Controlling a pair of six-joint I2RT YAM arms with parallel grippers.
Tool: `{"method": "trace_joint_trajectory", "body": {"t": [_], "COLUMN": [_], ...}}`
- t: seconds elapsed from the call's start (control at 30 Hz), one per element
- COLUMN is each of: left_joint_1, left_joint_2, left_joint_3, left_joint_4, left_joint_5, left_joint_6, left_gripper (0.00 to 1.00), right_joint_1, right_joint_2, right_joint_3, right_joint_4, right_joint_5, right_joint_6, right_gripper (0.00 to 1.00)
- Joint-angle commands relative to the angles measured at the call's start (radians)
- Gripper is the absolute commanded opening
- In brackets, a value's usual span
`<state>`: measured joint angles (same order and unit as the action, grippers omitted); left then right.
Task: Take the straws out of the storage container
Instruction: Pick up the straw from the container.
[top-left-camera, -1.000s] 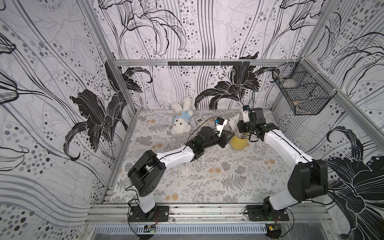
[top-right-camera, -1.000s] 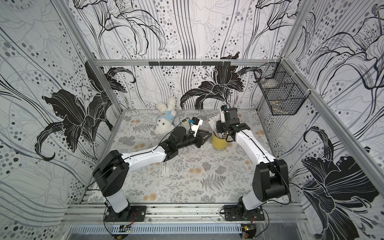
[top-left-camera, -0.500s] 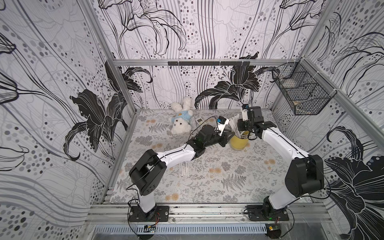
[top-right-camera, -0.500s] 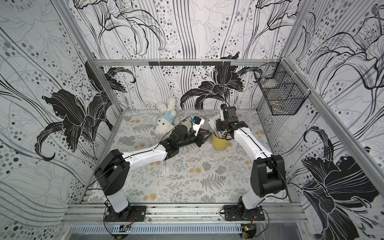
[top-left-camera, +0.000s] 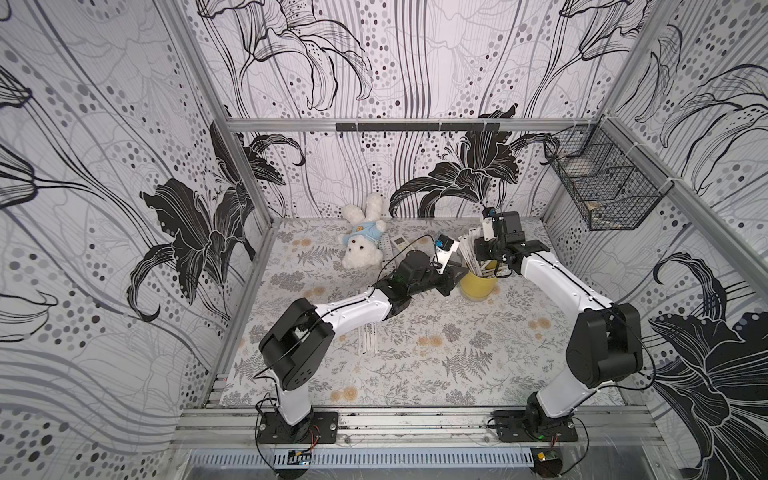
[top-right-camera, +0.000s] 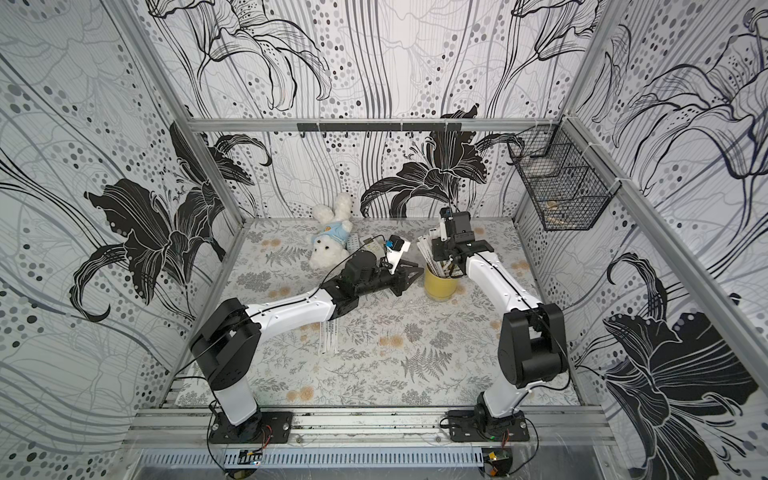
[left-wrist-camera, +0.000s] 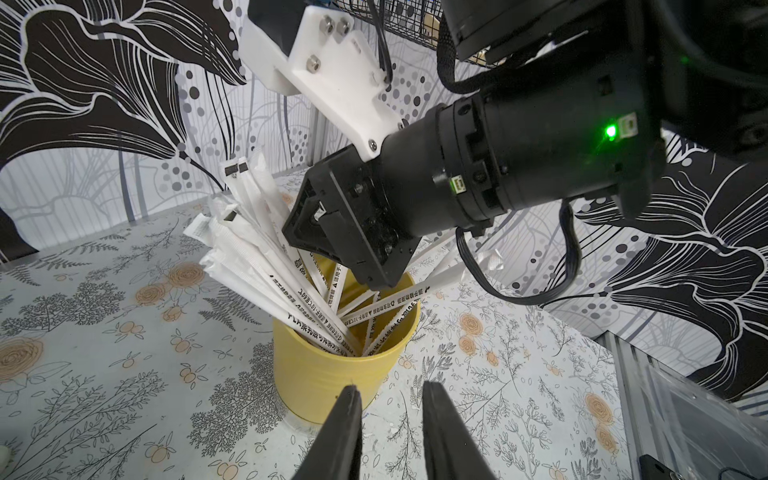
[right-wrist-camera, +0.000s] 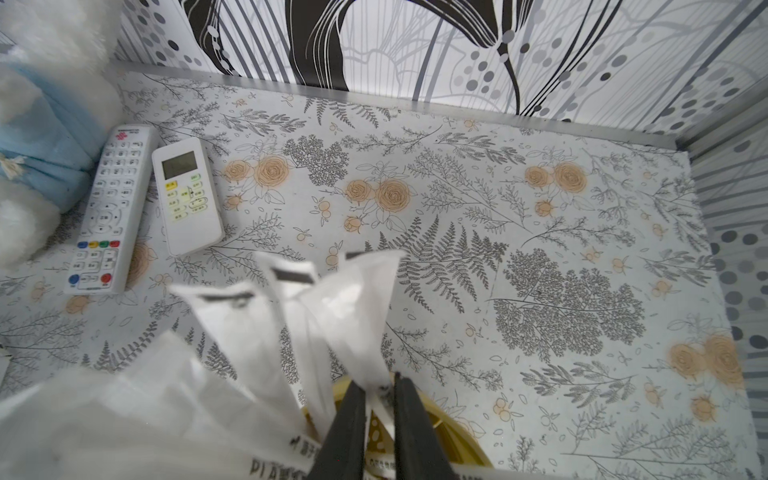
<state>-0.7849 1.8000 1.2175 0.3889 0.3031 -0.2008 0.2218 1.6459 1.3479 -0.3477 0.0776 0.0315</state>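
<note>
Yellow cup (left-wrist-camera: 328, 374) is holding most straws (left-wrist-camera: 253, 266), but the right gripper (right-wrist-camera: 377, 388), wider a moment ago, is now pinching one to lift, while the left gripper (left-wrist-camera: 390, 388) is hovering spread.

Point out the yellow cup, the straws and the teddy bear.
yellow cup (left-wrist-camera: 328, 374), left wrist view, on its outer wall.
straws (left-wrist-camera: 249, 257), left wrist view, on the middle of the bundle.
teddy bear (top-left-camera: 365, 231), in a top view, on its blue shirt.
</note>
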Motion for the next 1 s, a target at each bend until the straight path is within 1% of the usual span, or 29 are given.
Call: {"method": "trace_joint_trajectory", "body": {"t": [0.0,0.13,0.27,0.33,0.37,0.4,0.43,0.47,0.5,0.63,0.97], "left_joint_1": [-0.004,-0.003,-0.004,-0.004,-0.004,-0.004,-0.004,-0.004,-0.004,-0.004,-0.004], "left_joint_2": [0.005,0.007,0.007,0.006,0.006,0.007,0.006,0.005,0.006,0.009,0.015], "left_joint_3": [0.04,0.041,0.038,0.034,0.03,0.029,0.028,0.027,0.026,0.024,0.022], "left_joint_4": [0.01,0.013,0.023,0.029,0.033,0.034,0.034,0.036,0.037,0.042,0.044], "left_joint_5": [-0.014,-0.011,-0.009,-0.01,-0.009,-0.008,-0.005,-0.002,-0.002,-0.003,0.001], "left_joint_6": [0.021,0.015,0.008,0.006,0.002,-0.002,-0.003,-0.003,-0.003,-0.002,-0.002], "left_gripper": [0.31,0.31,0.31,0.3,0.31,0.31,0.31,0.31,0.31,0.31,0.31], "right_joint_1": [-0.006,-0.006,-0.007,-0.01,-0.011,-0.012,-0.014,-0.014,-0.013,-0.015,-0.028], "right_joint_2": [-0.053,-0.084,-0.083,-0.081,-0.078,-0.073,-0.068,-0.061,-0.053,-0.035,0.006], "right_joint_3": [0.006,-0.009,-0.001,0.002,0.006,0.01,0.015,0.021,0.026,0.031,0.051], "right_joint_4": [-0.021,-0.009,-0.011,-0.008,-0.009,-0.012,-0.015,-0.024,-0.029,-0.037,-0.04], "right_joint_5": [0.042,0.05,0.043,0.034,0.031,0.027,0.024,0.024,0.022,0.01,-0.006], "right_joint_6": [-0.022,-0.03,-0.029,-0.022,-0.018,-0.018,-0.019,-0.019,-0.019,-0.018,-0.013], "right_gripper": [0.13,0.1,0.07,0.08,0.13,0.23,0.3,0.34,0.36,0.35,0.3]}}
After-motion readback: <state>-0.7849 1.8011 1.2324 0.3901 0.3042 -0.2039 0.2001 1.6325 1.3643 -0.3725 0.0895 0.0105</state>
